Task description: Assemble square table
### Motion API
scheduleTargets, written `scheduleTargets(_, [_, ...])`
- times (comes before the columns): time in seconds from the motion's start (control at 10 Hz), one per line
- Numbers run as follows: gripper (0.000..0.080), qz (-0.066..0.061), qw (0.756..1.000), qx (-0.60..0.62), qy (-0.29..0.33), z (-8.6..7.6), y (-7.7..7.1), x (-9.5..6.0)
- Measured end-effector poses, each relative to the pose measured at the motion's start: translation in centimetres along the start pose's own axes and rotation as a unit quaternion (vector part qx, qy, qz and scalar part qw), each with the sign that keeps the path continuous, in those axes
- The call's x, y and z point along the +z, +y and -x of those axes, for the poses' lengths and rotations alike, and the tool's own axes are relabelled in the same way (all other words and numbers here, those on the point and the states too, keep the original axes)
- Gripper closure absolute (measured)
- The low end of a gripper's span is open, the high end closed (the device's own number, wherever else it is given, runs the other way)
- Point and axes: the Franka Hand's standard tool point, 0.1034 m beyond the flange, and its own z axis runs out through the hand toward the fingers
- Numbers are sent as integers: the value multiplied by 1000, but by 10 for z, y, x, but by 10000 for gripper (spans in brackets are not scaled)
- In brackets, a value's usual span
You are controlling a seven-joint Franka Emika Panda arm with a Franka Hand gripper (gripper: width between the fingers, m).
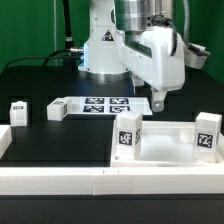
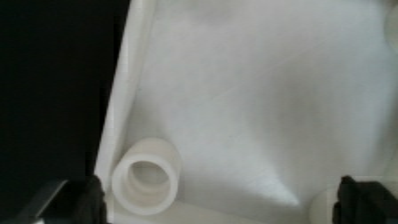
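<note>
Fingers (image 2: 368, 196) wide apart, holding nothing, over the white plastic square tray-like tabletop (image 2: 267, 100); its round white socket (image 2: 146, 176) sits near one finger. Square up to the raised rim before you close.

We find no legible words, numbers or brands. Only black-and-white square tags (image 1: 126, 139) show: on the block legs (image 1: 207, 134) and the marker board (image 1: 101, 104).

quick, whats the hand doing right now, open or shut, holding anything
hand: open, fingers spread wide, gripping nothing; the white tabletop lies beyond it.
</note>
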Motion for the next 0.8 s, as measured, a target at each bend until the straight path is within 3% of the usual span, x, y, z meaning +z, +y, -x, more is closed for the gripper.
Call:
scheduleTargets(0.4, [150, -1, 997, 71, -9, 4, 1, 2])
scheduleTargets(0.8, [150, 25, 995, 95, -3, 4, 30, 38])
